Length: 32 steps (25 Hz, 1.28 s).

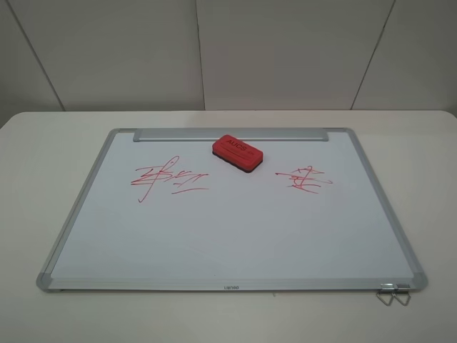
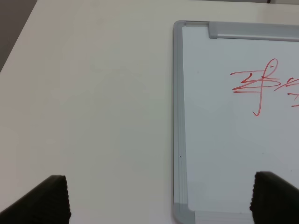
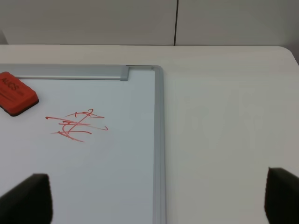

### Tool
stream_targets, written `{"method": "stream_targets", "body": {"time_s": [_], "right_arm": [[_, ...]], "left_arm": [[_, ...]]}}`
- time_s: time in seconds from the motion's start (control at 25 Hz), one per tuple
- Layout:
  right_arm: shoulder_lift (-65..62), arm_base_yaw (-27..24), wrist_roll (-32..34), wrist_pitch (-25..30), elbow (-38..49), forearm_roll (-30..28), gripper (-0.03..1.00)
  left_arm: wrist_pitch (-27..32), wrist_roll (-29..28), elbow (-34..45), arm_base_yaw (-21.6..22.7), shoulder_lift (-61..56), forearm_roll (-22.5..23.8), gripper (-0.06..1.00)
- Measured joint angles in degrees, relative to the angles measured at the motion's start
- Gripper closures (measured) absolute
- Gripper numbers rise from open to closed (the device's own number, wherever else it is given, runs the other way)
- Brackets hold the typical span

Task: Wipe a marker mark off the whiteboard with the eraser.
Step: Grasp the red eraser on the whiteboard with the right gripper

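Note:
The whiteboard [image 1: 228,236] lies flat on the table, its silver rail along the far edge. The marker mark [image 1: 166,179], a wide red scribble with a slanting tail, is on its left half and shows in the left wrist view [image 2: 261,84]. The red eraser [image 1: 238,152] rests on the board just in front of the rail, near the middle, and appears at the edge of the right wrist view [image 3: 16,99]. Neither arm shows in the high view. My left gripper [image 2: 163,205] is open over the board's left frame. My right gripper [image 3: 154,205] is open over the right frame.
A smaller compact red scribble [image 1: 305,179] sits on the board's right half. Two metal clips [image 1: 394,294] stick out at the board's near right corner. The pale table [image 1: 43,143] extends beyond the board on all sides, with grey wall panels behind.

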Motion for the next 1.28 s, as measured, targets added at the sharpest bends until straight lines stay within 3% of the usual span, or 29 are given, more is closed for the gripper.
{"method": "stream_targets", "body": {"time_s": [0.2,0.36,0.64,0.76,1.0,1.28], "right_arm": [[14.38,0.0,0.0,-0.37,-2.24,3.41,0.14],[30.96,0.88,0.0,-6.88,-7.22,4.54,0.14],[57.27,15.18,0.04,-13.67,-15.85,1.87,0.14],[69.0,19.05,-0.23,-14.4,-22.16,0.92,0.14],[91.18,24.62,-7.67,-12.47,-38.64,-0.36,0.14],[111.07,25.43,-19.86,-5.57,-58.37,1.39,0.14]], "left_arm": [[0.0,0.0,0.0,0.0,0.0,0.0,0.17],[0.0,0.0,0.0,0.0,0.0,0.0,0.17],[0.0,0.0,0.0,0.0,0.0,0.0,0.17],[0.0,0.0,0.0,0.0,0.0,0.0,0.17],[0.0,0.0,0.0,0.0,0.0,0.0,0.17],[0.0,0.0,0.0,0.0,0.0,0.0,0.17]]}}
